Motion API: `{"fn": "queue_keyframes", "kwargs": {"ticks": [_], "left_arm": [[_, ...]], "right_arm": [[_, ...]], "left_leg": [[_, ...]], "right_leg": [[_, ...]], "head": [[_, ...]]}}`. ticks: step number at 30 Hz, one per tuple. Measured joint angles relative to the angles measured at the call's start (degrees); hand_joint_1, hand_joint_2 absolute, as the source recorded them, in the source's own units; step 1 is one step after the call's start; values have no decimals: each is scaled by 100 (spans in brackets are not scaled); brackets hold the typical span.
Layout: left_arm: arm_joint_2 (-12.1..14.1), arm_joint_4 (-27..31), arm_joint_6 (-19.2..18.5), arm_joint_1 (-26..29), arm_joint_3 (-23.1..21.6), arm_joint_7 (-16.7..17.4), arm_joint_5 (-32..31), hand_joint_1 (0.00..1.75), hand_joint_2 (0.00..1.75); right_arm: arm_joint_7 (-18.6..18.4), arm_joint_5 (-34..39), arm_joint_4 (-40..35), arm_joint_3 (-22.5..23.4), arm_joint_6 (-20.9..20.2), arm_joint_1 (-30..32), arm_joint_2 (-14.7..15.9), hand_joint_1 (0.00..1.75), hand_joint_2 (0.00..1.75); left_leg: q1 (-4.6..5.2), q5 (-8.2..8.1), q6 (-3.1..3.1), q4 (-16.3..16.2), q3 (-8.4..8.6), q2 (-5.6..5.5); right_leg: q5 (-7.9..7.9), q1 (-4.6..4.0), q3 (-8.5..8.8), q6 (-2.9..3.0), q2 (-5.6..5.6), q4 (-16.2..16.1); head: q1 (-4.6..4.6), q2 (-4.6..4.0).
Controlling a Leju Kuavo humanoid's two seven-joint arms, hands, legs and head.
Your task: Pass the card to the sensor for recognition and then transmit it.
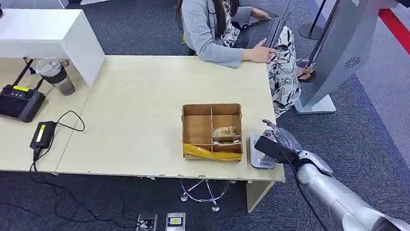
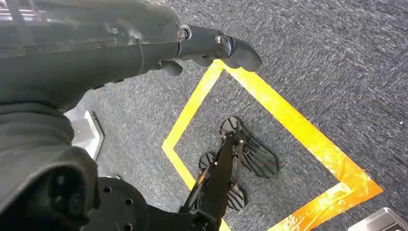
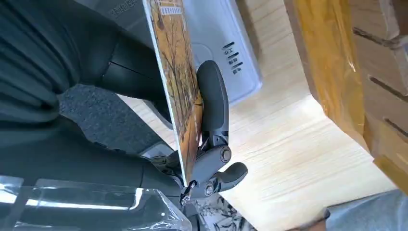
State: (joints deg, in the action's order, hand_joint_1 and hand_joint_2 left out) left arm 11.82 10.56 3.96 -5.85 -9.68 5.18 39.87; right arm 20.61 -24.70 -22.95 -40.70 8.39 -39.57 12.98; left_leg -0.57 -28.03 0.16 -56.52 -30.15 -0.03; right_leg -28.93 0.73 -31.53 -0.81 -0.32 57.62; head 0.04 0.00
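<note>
The right hand [image 3: 192, 144] grips a card [image 3: 178, 82] above the grey sensor [image 1: 260, 154] on the desk [image 1: 140, 129]. The left hand [image 2: 144, 43] hangs with fingers open, holding nothing.

Table [image 1: 139, 113]: pale wood-grain top, matt. Divided box [image 1: 212, 131]: brown cardboard, near edge bound in glossy yellow tape. Card [image 3: 179, 86]: glossy printed face. Sensor [image 3: 216, 43]: smooth grey-white plastic. Floor [image 1: 379, 138]: rough dark carpet. Right arm [image 1: 337, 198]: silver metal.

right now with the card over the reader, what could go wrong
1. The right hand pinches the card near one edge, so it may slip out.
2. The sensor sits at the table corner; a nudge might push it off.
3. The cardboard box is close beside; the hand might bump it.
</note>
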Motion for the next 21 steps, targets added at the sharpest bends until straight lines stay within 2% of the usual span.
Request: {"fn": "queue_keyframes", "kwargs": {"ticks": [21], "left_arm": [[37, -2, 20, 2, -87, 0, 87, 0, 0]], "right_arm": [[-70, 173, 230, 326, 109, 2, 186, 175, 175]], "left_leg": [[0, 0, 0, 0, 0, 0]], "right_leg": [[0, 0, -1, 0, 0, 0]], "head": [[-2, 0]]}}
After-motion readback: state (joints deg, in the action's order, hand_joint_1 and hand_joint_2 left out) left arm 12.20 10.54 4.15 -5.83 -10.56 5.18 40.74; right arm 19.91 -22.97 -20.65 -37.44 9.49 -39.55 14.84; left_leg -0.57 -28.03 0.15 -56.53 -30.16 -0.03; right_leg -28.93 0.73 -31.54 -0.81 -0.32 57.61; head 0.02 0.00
